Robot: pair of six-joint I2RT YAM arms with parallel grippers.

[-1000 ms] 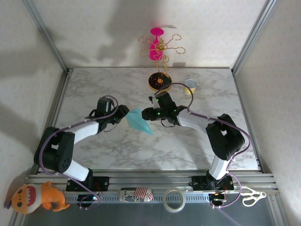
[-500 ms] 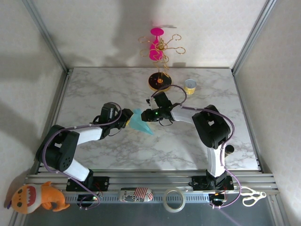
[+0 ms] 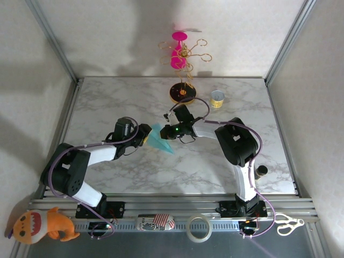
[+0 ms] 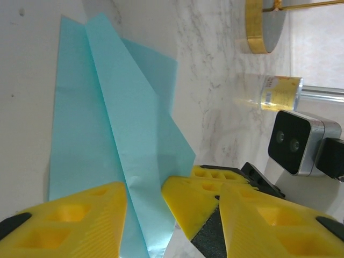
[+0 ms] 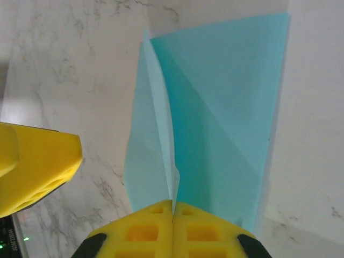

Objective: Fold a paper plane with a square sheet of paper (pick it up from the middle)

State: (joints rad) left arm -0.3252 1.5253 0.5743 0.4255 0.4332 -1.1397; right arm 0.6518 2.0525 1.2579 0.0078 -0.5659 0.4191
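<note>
Teal paper plane [image 3: 160, 138] mid-frame over marble table [image 3: 107, 102], folded to a ridged dart; right pincer [image 5: 172, 207] pinches ridge, left pincer [image 4: 172, 188] open astride; prob. only wing creases left.

I find no word, number or brand that I can read. In the right of my left wrist view, the small yellow cylindrical can [image 4: 280, 92] on the marble carries a pale label with reddish print, too blurred to make out a letter. At the lower middle of the overhead view, the red-and-white striped pouch [image 3: 156, 221] shows a pattern only, no legible letters.
</note>
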